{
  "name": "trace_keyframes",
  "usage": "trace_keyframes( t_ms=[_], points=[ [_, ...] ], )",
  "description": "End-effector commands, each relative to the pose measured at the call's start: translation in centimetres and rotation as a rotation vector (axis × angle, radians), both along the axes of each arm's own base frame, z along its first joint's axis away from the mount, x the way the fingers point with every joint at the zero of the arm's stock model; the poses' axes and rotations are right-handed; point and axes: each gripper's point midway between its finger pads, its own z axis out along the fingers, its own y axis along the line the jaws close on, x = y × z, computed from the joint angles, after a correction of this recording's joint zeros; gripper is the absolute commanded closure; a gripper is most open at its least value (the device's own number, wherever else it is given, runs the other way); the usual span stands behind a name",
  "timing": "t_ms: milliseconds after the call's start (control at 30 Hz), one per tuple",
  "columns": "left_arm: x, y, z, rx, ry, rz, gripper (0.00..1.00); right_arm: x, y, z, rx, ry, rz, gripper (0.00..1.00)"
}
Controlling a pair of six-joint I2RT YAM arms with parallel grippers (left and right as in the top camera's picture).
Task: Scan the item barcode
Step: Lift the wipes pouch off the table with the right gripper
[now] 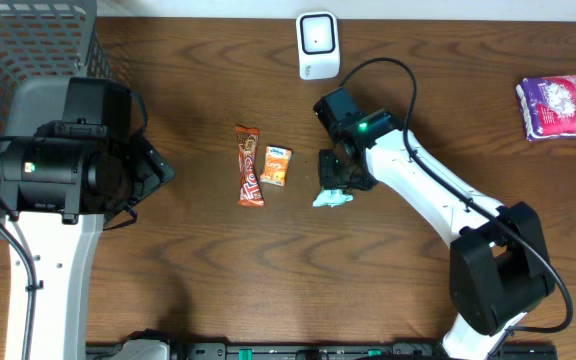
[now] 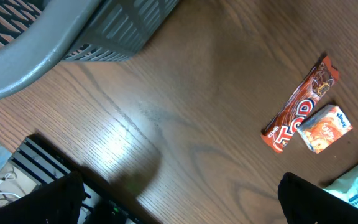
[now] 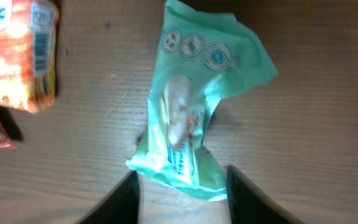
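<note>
The right end effector (image 3: 182, 193) hangs with jaws apart astride one end of the teal packet (image 3: 191, 118), mid-bench. On closing, the crumpled film could slip or fold, hiding its barcode from the scanner (image 1: 317, 45). The left end effector (image 2: 179, 200) is spread and empty.

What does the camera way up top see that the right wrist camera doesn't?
Only the overhead view shows the white scanner, the purple packet and the grey basket. Only the right wrist view shows the barcode on the side of the orange packet and the little round pictures on the green packet. Both show the green packet, the orange packet and the red candy bar lying on the wooden table.
</note>
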Motion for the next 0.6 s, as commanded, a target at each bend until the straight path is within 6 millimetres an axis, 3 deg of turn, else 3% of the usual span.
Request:
trace_keyframes(
  t_ms=[0, 233, 433, 567],
  points=[
    [-0.3, 0.4, 0.2, 0.009, -0.007, 0.018, 0.01, 0.5, -0.7, 0.7, 0.003, -0.025, -0.029, 0.53],
    [-0.3, 0.4, 0.2, 0.009, -0.007, 0.018, 0.01, 1.8, -1.0, 2.1, 0.037, -0.041, -0.057, 0.49],
    [-0.3, 0.4, 0.2, 0.009, -0.007, 0.018, 0.01, 2.8, -0.3, 2.8, 0.105, -0.060, -0.060, 0.14],
    [-0.3, 0.4, 0.2, 0.009, -0.007, 0.018, 0.01, 3.4, 0.1, 3.0, 0.118, -0.084, -0.056, 0.13]
  ],
)
